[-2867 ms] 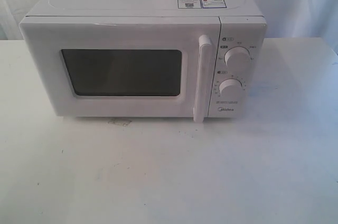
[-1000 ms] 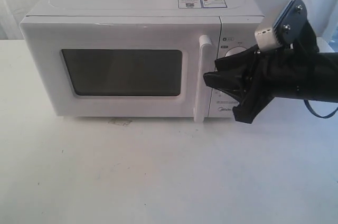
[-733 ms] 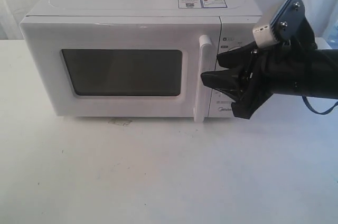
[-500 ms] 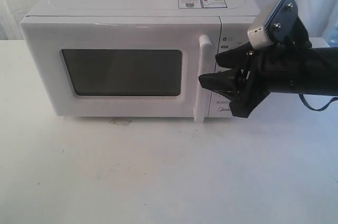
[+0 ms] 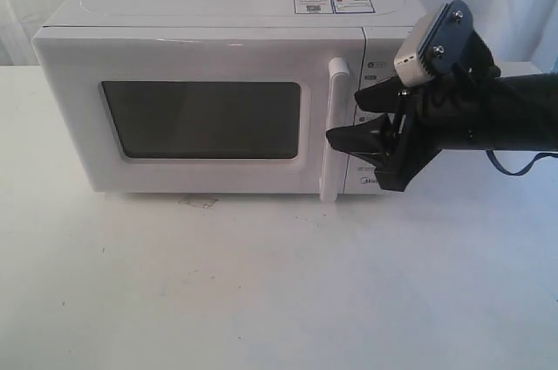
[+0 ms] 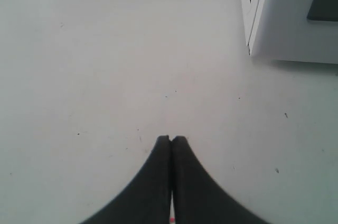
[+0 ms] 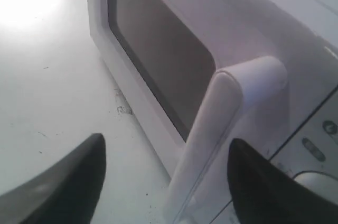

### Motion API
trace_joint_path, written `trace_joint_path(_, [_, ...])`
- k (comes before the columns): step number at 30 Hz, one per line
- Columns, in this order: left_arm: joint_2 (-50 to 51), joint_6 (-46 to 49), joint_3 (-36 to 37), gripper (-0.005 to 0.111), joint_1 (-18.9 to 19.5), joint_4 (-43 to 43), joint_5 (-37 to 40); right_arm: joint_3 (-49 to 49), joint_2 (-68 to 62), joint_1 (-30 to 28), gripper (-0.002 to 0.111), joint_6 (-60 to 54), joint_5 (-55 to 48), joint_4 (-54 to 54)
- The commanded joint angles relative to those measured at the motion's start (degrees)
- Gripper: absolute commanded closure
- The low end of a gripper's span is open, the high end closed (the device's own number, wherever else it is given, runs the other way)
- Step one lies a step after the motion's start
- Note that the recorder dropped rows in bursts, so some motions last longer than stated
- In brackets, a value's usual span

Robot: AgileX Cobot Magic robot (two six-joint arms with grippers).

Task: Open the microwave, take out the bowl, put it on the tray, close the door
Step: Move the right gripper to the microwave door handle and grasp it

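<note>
White table (image 5: 261, 283) fills the exterior view, with pale curtains behind. The microwave (image 5: 218, 12) sits on it, its door (image 5: 78, 117) shut. The dark window shows nothing inside, so the bowl cannot be seen; it is presumably still behind the door. No tray is in view. The right claw (image 5: 347, 116) reaches in from the right, spread wide, with its tips just beside the upright handle (image 5: 334, 152) and in front of the control panel (image 5: 384, 47).

Left wrist view: the left claw (image 6: 171, 139) is pressed together and holds nothing. It hangs over bare table, apart from the microwave's corner.

Right wrist view: the handle stands between the two dark fingers (image 7: 74, 176), which are not touching it.

Risks, as a judgement: if the claw closes off-centre, one finger may slide off the rounded handle or press the panel and turn a knob. A hard pull could drag the whole microwave across the table, since nothing braces it.

Compared with earlier: about six seconds ago no arm was in the exterior view. One second ago the right claw was further right with a narrower gap. Now it is closer to the handle and wider. The microwave has not shifted.
</note>
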State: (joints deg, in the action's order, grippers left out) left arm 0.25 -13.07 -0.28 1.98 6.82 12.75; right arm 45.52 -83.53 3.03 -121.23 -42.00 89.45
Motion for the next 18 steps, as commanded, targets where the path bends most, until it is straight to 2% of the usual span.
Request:
trace_joint_path(1, [-0.25,0.00,0.28,0.107,0.18,-0.20,0.13,0.48,-0.03,-0.11,0.046,-1.58,1.40,1.21])
trace_joint_path(4, [-0.25,0.00,0.28,0.107,0.18,-0.20,0.13,0.48,-0.03,-0.11,0.046,-1.58,0.32,4.84])
trace_joint_path(18, [-0.25,0.00,0.28,0.107,0.18,-0.20,0.13,1.77,-4.66,-0.11,0.046,-1.58,-3.28,9.43])
